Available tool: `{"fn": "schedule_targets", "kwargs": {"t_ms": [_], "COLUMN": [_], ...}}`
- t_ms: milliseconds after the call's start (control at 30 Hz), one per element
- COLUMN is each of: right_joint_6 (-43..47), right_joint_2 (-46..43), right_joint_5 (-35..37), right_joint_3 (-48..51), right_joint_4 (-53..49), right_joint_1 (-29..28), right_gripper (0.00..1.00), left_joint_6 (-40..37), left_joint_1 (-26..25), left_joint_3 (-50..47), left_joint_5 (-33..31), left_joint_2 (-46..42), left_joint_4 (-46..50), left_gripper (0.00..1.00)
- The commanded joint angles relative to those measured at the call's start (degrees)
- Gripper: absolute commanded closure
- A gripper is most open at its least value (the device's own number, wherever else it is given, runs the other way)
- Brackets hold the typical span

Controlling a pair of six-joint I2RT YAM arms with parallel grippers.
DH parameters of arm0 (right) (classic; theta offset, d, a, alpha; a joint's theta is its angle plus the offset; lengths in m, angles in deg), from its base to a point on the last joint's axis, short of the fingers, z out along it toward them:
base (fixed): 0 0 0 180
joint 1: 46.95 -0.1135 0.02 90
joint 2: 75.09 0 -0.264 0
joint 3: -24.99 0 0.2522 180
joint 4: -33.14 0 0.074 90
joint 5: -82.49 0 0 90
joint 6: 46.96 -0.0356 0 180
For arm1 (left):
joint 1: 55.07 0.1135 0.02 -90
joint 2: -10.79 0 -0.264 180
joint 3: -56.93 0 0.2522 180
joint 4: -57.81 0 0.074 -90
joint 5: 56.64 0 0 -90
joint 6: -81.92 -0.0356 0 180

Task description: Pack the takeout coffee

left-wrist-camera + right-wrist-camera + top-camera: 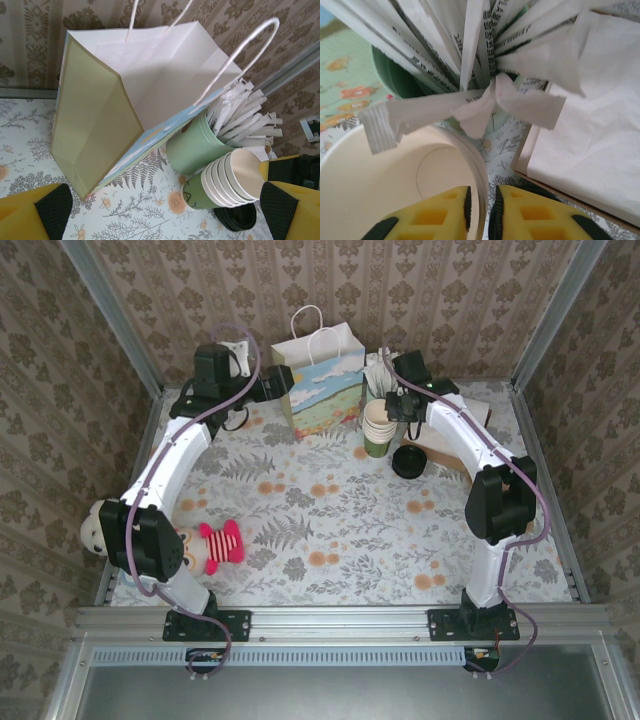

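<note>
The takeout coffee is out of view. My right gripper (481, 210) (397, 405) is part open around the rim of the top cup in a stack of lidless green cups (395, 180) (377, 427) (225, 182). One pad is inside the cup and the other outside. My left gripper (167, 220) (283, 380) stands open, holding nothing, at the left side of the blue and green gift bag (325, 380) (145, 95). The bag stands upright with its mouth open. A low round black lid piece (408, 461) (237, 217) lies on the table just right of the stack.
A light-green cup of white paper-wrapped sticks (195, 147) (395, 82) stands right behind the stack. A shallow box of white napkins (600, 135) sits to the right. A red plush toy (215, 545) lies near the left arm's base. Walls close the back and sides.
</note>
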Motion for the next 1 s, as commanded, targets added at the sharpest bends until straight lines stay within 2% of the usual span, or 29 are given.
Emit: {"fn": "schedule_targets", "kwargs": {"t_ms": [0,133,467,700,867,967], "right_joint_6": [0.97,1.61,3.88,3.76,2.42,1.08], "right_joint_2": [0.65,0.91,-0.51,-4.01,-5.43,-6.01], "right_joint_5": [2.08,2.44,4.34,3.27,0.80,-1.90], "right_joint_3": [-0.94,-0.93,-2.65,-0.43,1.15,2.60], "right_joint_4": [-2.87,-2.56,-2.12,2.23,3.99,5.15], "right_joint_1": [-0.50,-1.19,-1.61,-1.30,-0.70,0.20], "right_gripper": [0.79,0.88,1.00,1.00,1.00,1.00], "left_joint_6": [-2.67,-2.93,-4.70,-4.19,-5.46,-5.58], "left_joint_1": [-0.32,-0.41,-1.86,-2.87,-2.57,-2.30], "left_joint_3": [-1.50,-1.85,-4.94,-3.56,-1.44,-1.10], "left_joint_5": [2.54,3.44,2.93,-2.40,1.04,0.92], "left_joint_2": [-1.73,-1.89,-3.81,-4.32,-3.07,-2.77], "left_joint_4": [-0.59,-0.56,-2.30,1.66,5.39,6.17], "left_gripper": [0.00,0.00,0.00,0.00,0.00,0.00]}}
